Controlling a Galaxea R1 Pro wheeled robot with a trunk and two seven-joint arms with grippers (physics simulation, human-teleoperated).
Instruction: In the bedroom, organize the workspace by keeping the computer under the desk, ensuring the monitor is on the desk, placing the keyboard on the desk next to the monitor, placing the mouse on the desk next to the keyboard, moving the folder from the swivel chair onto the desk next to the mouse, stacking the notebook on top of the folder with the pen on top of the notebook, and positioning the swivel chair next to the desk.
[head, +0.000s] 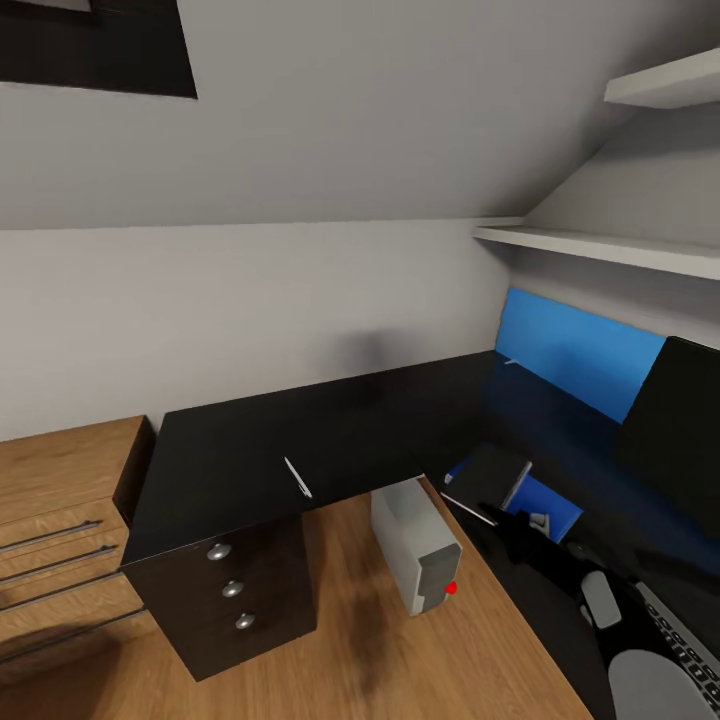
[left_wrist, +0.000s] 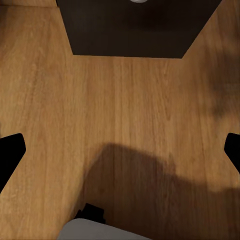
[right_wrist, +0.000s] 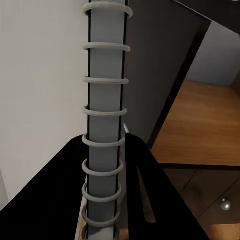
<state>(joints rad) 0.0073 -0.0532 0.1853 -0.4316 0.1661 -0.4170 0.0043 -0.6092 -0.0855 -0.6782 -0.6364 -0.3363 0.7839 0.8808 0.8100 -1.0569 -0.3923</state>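
My right gripper (head: 520, 522) is shut on the notebook (head: 490, 478), a dark-covered pad whose grey spiral binding (right_wrist: 105, 125) runs between the fingers (right_wrist: 142, 170). It hangs just over the blue folder (head: 552, 505), which lies flat on the black desk (head: 380, 430). The pen (head: 298, 477) lies on the desk near its front edge. The grey computer (head: 415, 545) stands on the floor by the desk's inner corner. At the right are the black monitor (head: 675, 425) and the keyboard (head: 690, 640). My left gripper (left_wrist: 120, 150) is open over the wooden floor. The mouse and swivel chair are out of view.
The desk's dark drawer unit (head: 235, 600) with round silver knobs stands at its left end, beside a low oak chest (head: 60, 520). A large blue panel (head: 575, 350) leans against the wall behind the desk. White shelves (head: 600, 245) hang above the right side.
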